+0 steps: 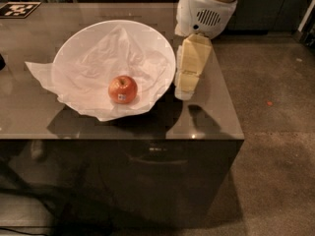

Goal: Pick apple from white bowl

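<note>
A small red-orange apple (122,89) with a white sticker lies in the white bowl (74,43), toward its front. The bowl is wide and shallow, lined with crumpled white paper (42,75) that spills over its left rim. It stands on a dark glossy table (206,117). My gripper (186,90) hangs from the white arm (206,9) just right of the bowl's right rim, pointing down over the table. It is right of the apple and holds nothing.
The table's right edge runs just right of the gripper, with brown floor (275,132) beyond. A black-and-white marker tag (18,9) lies at the table's far left corner. A dark object (2,61) shows at the left edge.
</note>
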Robot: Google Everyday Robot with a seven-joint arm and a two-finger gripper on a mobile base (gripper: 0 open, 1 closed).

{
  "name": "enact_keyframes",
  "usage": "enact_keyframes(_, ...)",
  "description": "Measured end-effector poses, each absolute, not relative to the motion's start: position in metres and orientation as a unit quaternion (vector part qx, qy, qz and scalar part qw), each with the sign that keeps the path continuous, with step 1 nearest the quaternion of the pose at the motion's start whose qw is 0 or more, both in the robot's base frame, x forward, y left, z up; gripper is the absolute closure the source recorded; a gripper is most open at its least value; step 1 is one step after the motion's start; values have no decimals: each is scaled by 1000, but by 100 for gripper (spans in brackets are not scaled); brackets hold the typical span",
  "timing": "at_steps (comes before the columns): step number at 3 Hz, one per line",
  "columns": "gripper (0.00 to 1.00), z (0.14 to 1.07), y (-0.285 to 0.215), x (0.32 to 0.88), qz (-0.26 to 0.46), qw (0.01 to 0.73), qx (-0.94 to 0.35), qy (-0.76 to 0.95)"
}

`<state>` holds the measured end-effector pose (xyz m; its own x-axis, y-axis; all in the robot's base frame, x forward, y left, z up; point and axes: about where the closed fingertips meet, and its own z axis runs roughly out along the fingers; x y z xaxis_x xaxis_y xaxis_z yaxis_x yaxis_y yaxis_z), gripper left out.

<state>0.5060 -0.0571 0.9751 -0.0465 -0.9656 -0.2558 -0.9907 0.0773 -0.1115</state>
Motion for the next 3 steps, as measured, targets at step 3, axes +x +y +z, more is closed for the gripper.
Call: enact_keyframes(3,0,964,-29,517,67,155,-680,713)
